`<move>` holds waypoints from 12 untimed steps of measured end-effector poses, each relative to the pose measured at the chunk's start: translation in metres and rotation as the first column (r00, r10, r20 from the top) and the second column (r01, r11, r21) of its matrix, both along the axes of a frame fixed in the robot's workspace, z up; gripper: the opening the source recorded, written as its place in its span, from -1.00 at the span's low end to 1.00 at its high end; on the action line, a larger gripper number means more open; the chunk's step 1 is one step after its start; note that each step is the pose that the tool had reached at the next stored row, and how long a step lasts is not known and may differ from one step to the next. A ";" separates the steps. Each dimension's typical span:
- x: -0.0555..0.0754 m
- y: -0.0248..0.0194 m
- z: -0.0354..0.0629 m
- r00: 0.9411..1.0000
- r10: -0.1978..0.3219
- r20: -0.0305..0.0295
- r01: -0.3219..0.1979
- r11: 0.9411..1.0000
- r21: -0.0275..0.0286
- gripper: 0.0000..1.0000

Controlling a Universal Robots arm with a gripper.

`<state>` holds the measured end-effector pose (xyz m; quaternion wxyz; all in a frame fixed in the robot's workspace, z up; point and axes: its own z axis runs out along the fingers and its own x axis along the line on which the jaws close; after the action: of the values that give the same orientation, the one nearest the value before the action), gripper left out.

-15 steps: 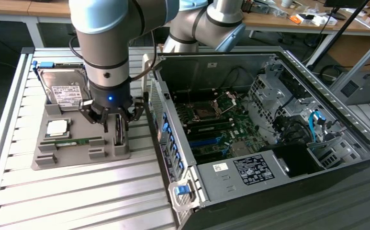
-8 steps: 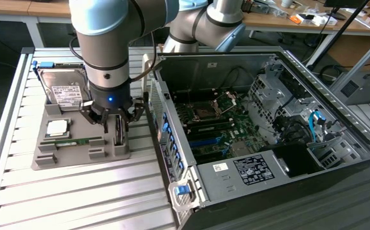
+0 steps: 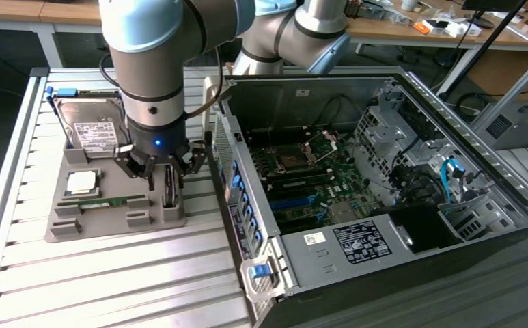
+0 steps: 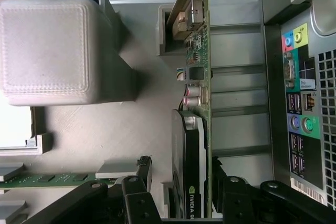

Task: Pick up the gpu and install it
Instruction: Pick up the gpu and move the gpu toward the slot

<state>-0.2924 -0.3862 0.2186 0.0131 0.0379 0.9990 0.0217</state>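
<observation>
GPU (image 4: 198,93) stands on edge in its slot of the grey tray (image 3: 108,225) on the surface, beside the open case (image 3: 355,171). I see my end effector (image 3: 158,174) spread apart, one finger either side of the card.

**Silver-grey arm (image 3: 149,61) with a black gripper (image 3: 162,172)**

Above the jaws, the arm's links are smooth silver-grey tubes, with pale blue caps (image 3: 326,53) at the joints and thin black rings where the sections meet. A black cable (image 3: 211,101) runs beside the last link towards the gripper's dark body, where a small blue light (image 3: 159,143) glows just above the jaws. In the wrist view the fingers (image 4: 131,200) are matte black, flat-sided bars, joined by round pivot pins (image 4: 95,185) on either side of the jaws.
</observation>
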 end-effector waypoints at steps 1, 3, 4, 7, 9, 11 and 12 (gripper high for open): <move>0.000 0.0000 -0.0003 1.000 0.000 0.000 0.000 1.000 0.000 0.08; 0.000 0.0000 -0.0010 1.000 0.000 0.000 0.000 1.000 0.000 0.08; 0.000 0.0000 -0.0014 1.000 0.000 0.000 0.000 1.000 0.000 0.08; 0.000 0.0000 -0.0024 1.000 0.000 0.000 0.000 1.000 0.000 0.08; 0.000 0.0000 -0.0029 1.000 0.000 0.000 0.000 1.000 0.000 0.08; 0.000 0.0000 -0.0034 1.000 0.000 0.000 0.000 1.000 0.000 0.08; 0.000 0.0000 -0.0037 1.000 0.000 0.000 0.000 1.000 0.000 0.08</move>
<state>-0.2924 -0.3863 0.2149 0.0130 0.0379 0.9990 0.0217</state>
